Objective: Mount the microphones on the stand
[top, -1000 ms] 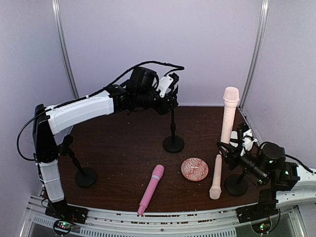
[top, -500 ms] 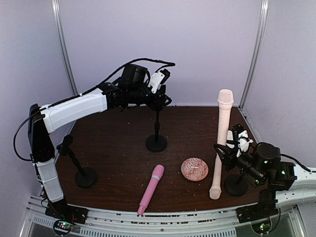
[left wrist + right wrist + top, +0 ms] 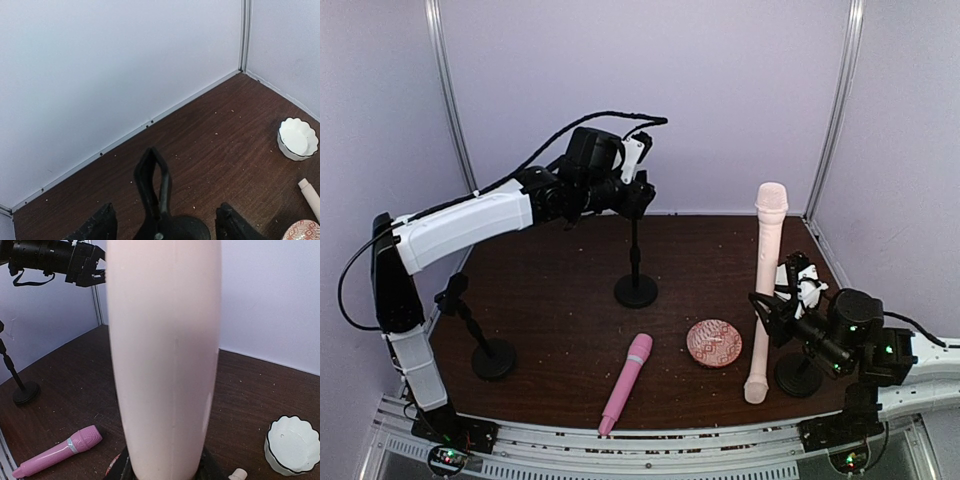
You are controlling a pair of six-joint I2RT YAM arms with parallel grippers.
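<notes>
- Pale lilac walls box in a dark wooden bench (image 3: 550, 290), speckled with crumbs.
- Left gripper (image 3: 638, 192) is out over the back of the bench, jaws closing around the top of the middle stand (image 3: 636, 250). That stand's round base sits on the wood.
- Right gripper (image 3: 767, 312) has its jaws grasping a cream microphone (image 3: 769, 240) low on the handle. It's upright, head on top, just beside the right stand (image 3: 798, 376).
- Second cream microphone (image 3: 757, 362) lies on the bench right under the held one, close to that stand's base.
- Pink microphone (image 3: 625, 383) lies near the front edge, between the left stand (image 3: 492, 358) and a patterned pink dish (image 3: 714, 342).
- White scalloped bowl (image 3: 298, 139) sits towards the far right corner.
</notes>
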